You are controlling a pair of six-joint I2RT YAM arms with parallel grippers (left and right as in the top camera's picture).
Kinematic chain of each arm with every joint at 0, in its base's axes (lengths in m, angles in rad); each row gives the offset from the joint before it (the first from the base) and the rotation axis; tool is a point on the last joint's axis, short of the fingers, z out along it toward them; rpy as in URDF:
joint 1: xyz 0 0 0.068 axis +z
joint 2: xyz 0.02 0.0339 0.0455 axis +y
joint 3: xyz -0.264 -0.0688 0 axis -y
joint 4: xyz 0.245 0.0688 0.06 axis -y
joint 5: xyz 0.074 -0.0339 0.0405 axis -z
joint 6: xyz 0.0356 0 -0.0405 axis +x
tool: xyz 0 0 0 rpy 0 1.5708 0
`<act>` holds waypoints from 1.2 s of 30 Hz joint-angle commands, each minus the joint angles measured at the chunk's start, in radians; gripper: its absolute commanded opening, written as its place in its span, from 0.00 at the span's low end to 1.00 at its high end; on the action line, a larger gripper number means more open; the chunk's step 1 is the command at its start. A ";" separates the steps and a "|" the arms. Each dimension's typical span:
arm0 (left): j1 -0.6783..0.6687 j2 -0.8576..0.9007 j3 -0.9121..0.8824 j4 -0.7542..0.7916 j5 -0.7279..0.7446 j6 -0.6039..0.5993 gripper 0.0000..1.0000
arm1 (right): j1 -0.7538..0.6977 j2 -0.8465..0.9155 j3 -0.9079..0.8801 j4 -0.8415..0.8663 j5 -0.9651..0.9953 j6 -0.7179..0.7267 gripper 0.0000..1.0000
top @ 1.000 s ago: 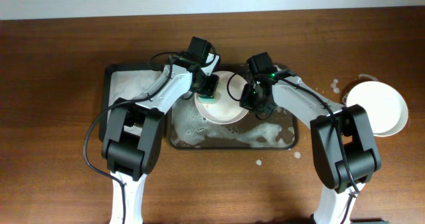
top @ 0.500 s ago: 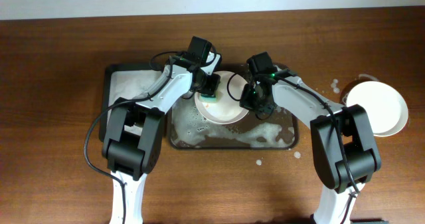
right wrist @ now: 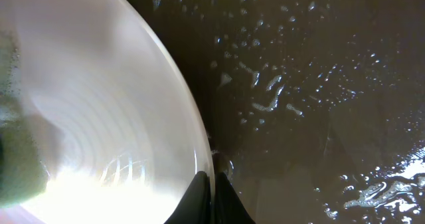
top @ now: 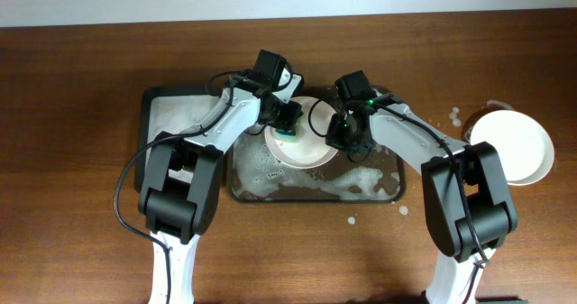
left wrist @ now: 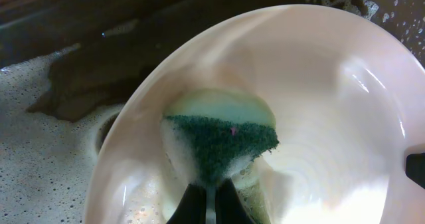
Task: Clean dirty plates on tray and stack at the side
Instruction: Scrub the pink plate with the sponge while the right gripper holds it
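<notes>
A pale pink plate (top: 306, 143) is held over the foamy dark brown tray (top: 379, 188), tilted. My right gripper (top: 347, 140) is shut on its right rim, which shows in the right wrist view (right wrist: 210, 179) with the plate (right wrist: 99, 117) to the left. My left gripper (top: 286, 124) is shut on a green sponge (top: 285, 133) and presses it on the plate's upper left inside. In the left wrist view the sponge (left wrist: 219, 144) sits in the jaws (left wrist: 211, 201) against the plate (left wrist: 319, 98). A white plate (top: 514, 146) lies on the tabletop at the right.
A smaller dark-rimmed tray (top: 167, 115) with a white inside lies left of the main tray. White soap splashes (top: 352, 220) dot the wood tabletop in front and at the right. Both arms cross over the tray's back half.
The left gripper and sponge have shifted slightly to the right across the plate. The right arm and the plate have stayed still.
</notes>
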 commanded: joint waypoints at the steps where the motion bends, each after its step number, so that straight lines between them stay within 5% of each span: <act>1: -0.010 0.056 -0.025 -0.017 0.037 0.020 0.00 | 0.006 0.019 0.001 0.001 0.024 -0.014 0.04; 36: -0.010 0.056 -0.025 0.052 0.095 0.058 0.00 | 0.006 0.019 0.001 -0.003 0.024 -0.014 0.04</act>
